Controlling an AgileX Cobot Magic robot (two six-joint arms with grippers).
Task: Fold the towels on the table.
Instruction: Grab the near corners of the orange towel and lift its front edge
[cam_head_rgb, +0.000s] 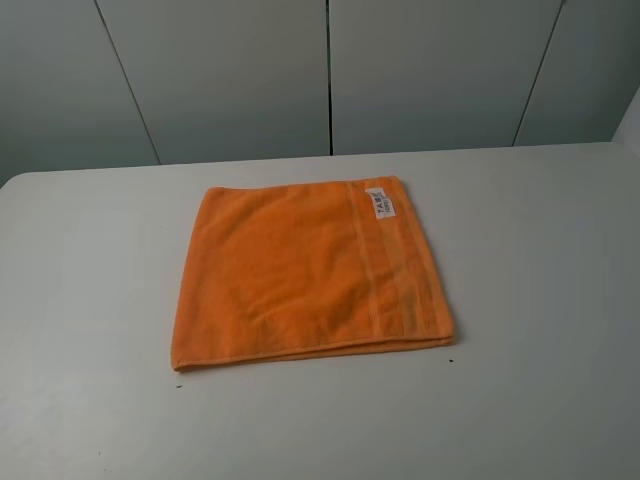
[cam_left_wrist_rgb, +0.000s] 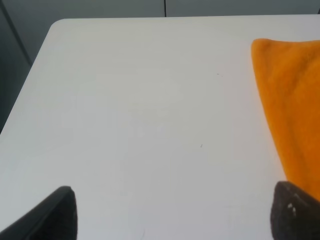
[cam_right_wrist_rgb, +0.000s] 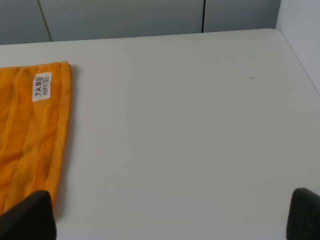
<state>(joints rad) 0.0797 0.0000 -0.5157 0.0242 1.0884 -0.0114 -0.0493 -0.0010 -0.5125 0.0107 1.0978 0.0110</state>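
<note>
The orange towel (cam_head_rgb: 310, 275) lies flat on the white table (cam_head_rgb: 540, 240), folded to a rough square, with a woven band and a small white label (cam_head_rgb: 380, 203) near its right edge. Neither arm shows in the exterior high view. In the left wrist view my left gripper (cam_left_wrist_rgb: 175, 215) is open above bare table, its fingertips (cam_left_wrist_rgb: 55, 215) wide apart, and the towel's left edge (cam_left_wrist_rgb: 292, 105) lies beside one finger. In the right wrist view my right gripper (cam_right_wrist_rgb: 170, 215) is open, with the towel's labelled edge (cam_right_wrist_rgb: 35, 130) near one fingertip (cam_right_wrist_rgb: 27, 217).
Grey wall panels (cam_head_rgb: 330, 70) stand behind the table's far edge. The table's rounded far left corner (cam_left_wrist_rgb: 55, 25) and far right corner (cam_right_wrist_rgb: 277, 32) show in the wrist views. A few tiny dark specks lie near the towel's front corners.
</note>
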